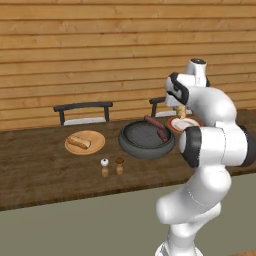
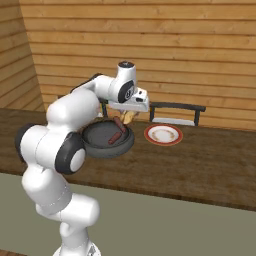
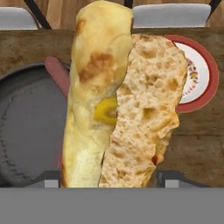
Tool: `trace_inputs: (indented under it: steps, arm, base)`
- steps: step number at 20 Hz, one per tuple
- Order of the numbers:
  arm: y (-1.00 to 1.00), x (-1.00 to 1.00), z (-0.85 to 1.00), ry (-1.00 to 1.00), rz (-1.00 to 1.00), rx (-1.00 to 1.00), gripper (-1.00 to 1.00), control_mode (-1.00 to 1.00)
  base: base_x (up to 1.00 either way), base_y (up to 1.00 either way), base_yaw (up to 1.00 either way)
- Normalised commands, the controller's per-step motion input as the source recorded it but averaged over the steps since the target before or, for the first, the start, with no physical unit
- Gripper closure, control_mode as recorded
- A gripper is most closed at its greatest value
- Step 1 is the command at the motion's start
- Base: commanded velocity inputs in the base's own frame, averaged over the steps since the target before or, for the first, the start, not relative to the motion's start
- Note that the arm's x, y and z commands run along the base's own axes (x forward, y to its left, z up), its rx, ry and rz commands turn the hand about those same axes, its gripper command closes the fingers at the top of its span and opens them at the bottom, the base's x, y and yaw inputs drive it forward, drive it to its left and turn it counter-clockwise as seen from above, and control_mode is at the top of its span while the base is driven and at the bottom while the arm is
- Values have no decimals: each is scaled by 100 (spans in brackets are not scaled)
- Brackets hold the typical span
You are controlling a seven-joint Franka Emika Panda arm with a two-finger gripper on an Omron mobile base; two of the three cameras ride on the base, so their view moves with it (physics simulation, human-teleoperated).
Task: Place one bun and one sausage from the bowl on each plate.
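standing bun (image 3: 118, 100) between fingers (image 3: 171, 178)

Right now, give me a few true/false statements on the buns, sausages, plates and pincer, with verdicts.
1. The light wooden plate holds a tan bun. True.
2. Both dark reddish sausages lie on the red-rimmed plate. False: they are at the dark grey bowl, one inside, one on its rim.
3. The pincer holds a second bun. True.
4. The red-rimmed plate already has a bun. False: no food lies on it.
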Motion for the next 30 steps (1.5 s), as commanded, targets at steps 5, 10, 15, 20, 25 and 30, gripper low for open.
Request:
trace_inputs:
  steps: [5,10,15,20,25,30]
  arm:
    - [-100,42,-9,0,12,4,100,-100]
    - [-100,73,-43,16,17,0,100,-100]
    - [-41,45,-96,24,21,-5,100,-100]
    - [-13,74,-64,20,17,-3,100,-100]
    - [0,25,-12,-3,16,4,100,-100]
    - [-18,2,-42,-12,16,1,100,-100]
  base:
    - [0,0,0]
    - [0,0,0]
    - [0,0,0]
    - [0,0,0]
    - [0,0,0]
    - [0,0,0]
